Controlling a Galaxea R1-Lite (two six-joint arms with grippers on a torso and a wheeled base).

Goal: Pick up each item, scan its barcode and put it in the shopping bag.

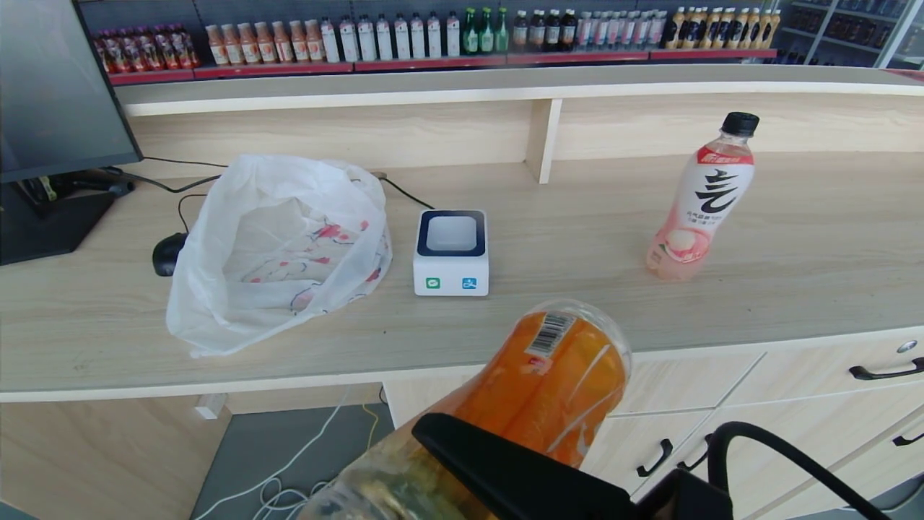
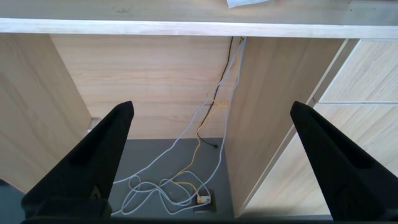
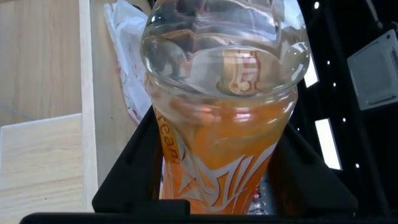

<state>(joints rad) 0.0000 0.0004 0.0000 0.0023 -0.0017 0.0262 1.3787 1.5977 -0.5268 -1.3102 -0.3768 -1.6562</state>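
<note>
From the head view, the right gripper [image 1: 451, 462] is clamped across the middle of the orange drink bottle [image 1: 556, 383]. It holds the bottle tilted in the air just short of the counter [image 1: 794, 245] edge. The scanner [image 1: 450, 251] sits at twelve o'clock from it, the shopping bag [image 1: 278, 253] at ten o'clock with its mouth open, and a pink bottle [image 1: 702, 198] stands at two o'clock. The barcode [image 1: 548, 334] faces up, while the scanner window also faces up. I'd say the wrist needs to roll the label downward and bring it low over the glass, without loosening the grip.

In the left wrist view, the left gripper [image 2: 211, 162] is spread wide and empty, below the counter edge above loose cables [image 2: 186, 180].

In the right wrist view, the bottle is clear plastic with a rounded, see-through end. Clear liquid fills it, and its orange wrap has pale streaks. Black fingers [image 3: 134, 168] press on both sides.
</note>
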